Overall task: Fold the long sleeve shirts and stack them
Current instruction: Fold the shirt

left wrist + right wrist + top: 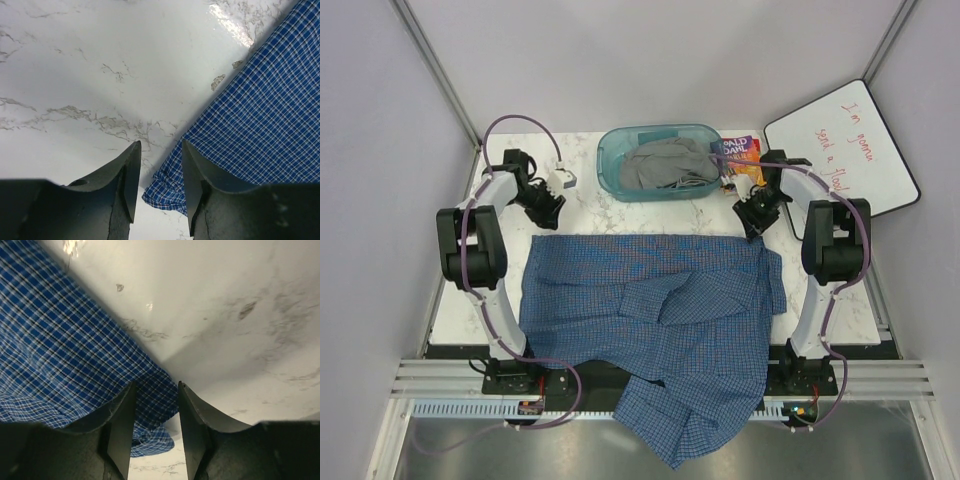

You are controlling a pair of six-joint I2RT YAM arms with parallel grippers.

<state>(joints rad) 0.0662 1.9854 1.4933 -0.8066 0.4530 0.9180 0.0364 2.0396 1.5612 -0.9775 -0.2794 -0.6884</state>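
My left jaws and right jaws stand partly open, empty, each above a far corner of the blue fine-checked cloth shirt (620, 280) spread on the white marbled table (588, 215).

Bright overhead light, glare on tabletop (235, 15)

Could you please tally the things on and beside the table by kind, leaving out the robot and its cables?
Blue checked shirt: 1
Grey garment: 1
Teal bin: 1
Book: 1
Whiteboard: 1
Total: 5
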